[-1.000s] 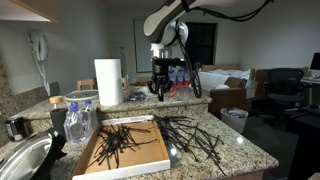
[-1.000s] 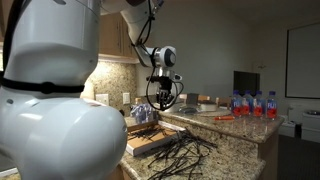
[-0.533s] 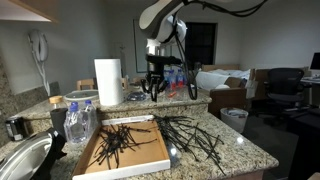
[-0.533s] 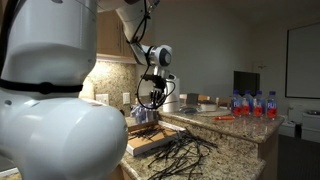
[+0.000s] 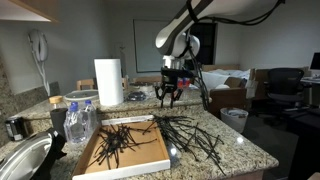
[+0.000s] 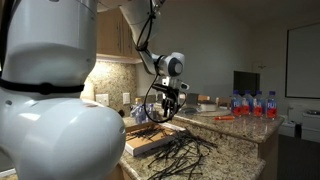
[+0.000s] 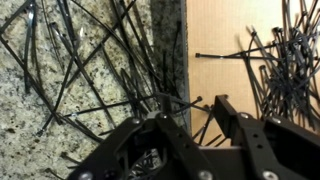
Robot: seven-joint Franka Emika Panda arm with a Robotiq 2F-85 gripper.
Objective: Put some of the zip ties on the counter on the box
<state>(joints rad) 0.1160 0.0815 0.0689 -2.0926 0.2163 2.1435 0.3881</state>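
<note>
The tan box (image 5: pixel 150 155) lies on the speckled counter (image 5: pixel 240 150), with a heap of black zip ties (image 5: pixel 113 141) in it. More zip ties (image 5: pixel 195 138) sprawl on the granite beside it. My gripper (image 5: pixel 168 98) hangs well above the box's far edge, and no ties dangle from it (image 6: pixel 168 115). In the wrist view the gripper (image 7: pixel 192 118) has its jaws apart. Below are the box (image 7: pixel 230 50) on the right and the counter (image 7: pixel 90 90) on the left.
A paper towel roll (image 5: pixel 108 82) stands on the raised ledge behind the box. A metal bowl (image 5: pixel 20 160) and two clear plastic bottles (image 5: pixel 78 120) sit beside the box. Water bottles (image 6: pixel 255 103) line the far ledge. Cardboard cartons (image 5: pixel 225 88) and an office chair (image 5: pixel 280 85) stand beyond.
The gripper has swung sideways and come down a little over the box's far edge. Its jaws, nearly shut before, now stand apart.
</note>
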